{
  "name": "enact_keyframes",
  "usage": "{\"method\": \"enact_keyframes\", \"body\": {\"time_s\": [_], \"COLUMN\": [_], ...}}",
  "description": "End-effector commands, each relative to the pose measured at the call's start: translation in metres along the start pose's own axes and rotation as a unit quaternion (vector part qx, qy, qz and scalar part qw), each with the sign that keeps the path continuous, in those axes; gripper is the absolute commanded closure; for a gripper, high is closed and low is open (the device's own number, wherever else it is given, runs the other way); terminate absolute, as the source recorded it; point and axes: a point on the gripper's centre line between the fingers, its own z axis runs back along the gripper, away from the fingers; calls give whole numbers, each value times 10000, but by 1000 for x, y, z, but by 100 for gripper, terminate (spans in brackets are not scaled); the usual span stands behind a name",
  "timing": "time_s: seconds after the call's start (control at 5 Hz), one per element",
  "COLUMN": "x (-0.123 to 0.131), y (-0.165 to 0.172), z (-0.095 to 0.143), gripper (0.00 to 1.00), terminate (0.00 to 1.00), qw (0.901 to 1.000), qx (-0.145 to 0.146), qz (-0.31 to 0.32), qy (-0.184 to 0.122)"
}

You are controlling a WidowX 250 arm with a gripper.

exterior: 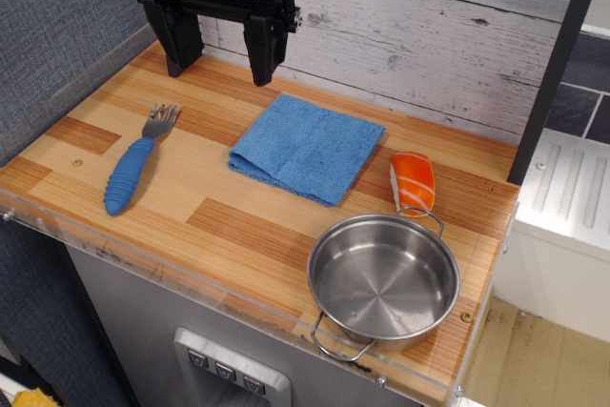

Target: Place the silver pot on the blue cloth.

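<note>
At the upper left of the frame: the black gripper (221, 45) hangs over the back edge of the counter (238, 226), its jaws spread wide apart and holding nothing.
Silver pot: the silver pot (383, 280) sits upright and empty at the lower right of the frame, near the counter's front corner; one wire loop handle points toward the front edge, the other toward the back.
Blue cloth: the blue cloth (306, 147) lies flat and folded at the centre of the frame, apart from the pot and up-left of it, nothing resting on it.
Orange piece: an orange-and-white toy piece (413, 181) lies between cloth and pot, just beside the pot's rear handle.
Fork: a blue-handled fork (139, 161) lies at the left of the frame, tines toward the back wall.
</note>
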Motion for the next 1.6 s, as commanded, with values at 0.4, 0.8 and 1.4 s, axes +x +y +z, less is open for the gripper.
{"method": "enact_keyframes", "body": {"time_s": [0.4,0.8,1.4], "x": [-68,-69,-40], "y": [-72,-65,-40], "z": [-2,-26,-60], "gripper": [0,0,0], "terminate": [0,0,0], "qw": [9829,9874,9922], "qx": [-747,356,639], "qz": [-1679,-1271,-413], "qy": [-98,873,983]}}
